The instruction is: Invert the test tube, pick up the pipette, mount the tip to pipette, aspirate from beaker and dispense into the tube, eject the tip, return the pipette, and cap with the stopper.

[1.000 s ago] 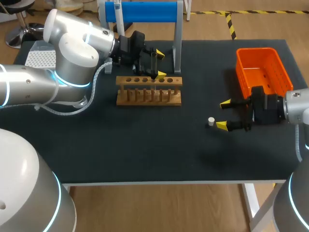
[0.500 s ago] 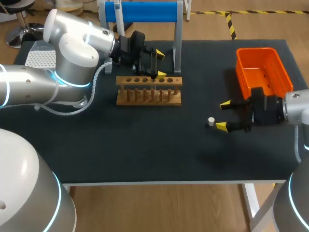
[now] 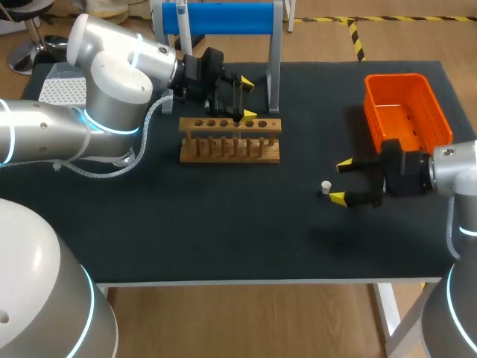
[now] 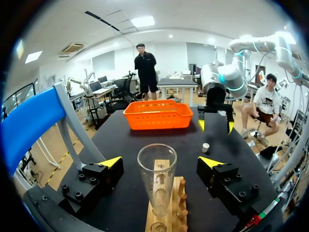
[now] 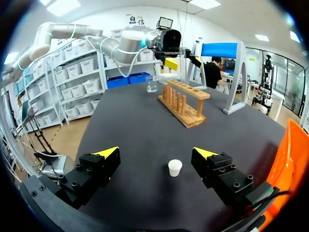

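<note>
Left pincer (image 4: 161,162): one, wide open, holding nothing; its fingers flank the test tube (image 4: 157,179) without touching it.
Right pincer (image 3: 340,181): one, wide open, empty, at the table's (image 3: 223,224) right.
Test tube: one, upright in the wooden rack (image 3: 229,140), mouth up, base hidden.
Stopper (image 5: 175,167): one, white, on the table by the right pincer's fingertips, untouched.
Beaker (image 5: 151,85): one, beyond the rack; contents unclear.
Basket (image 3: 406,108): one, orange, far right.
</note>
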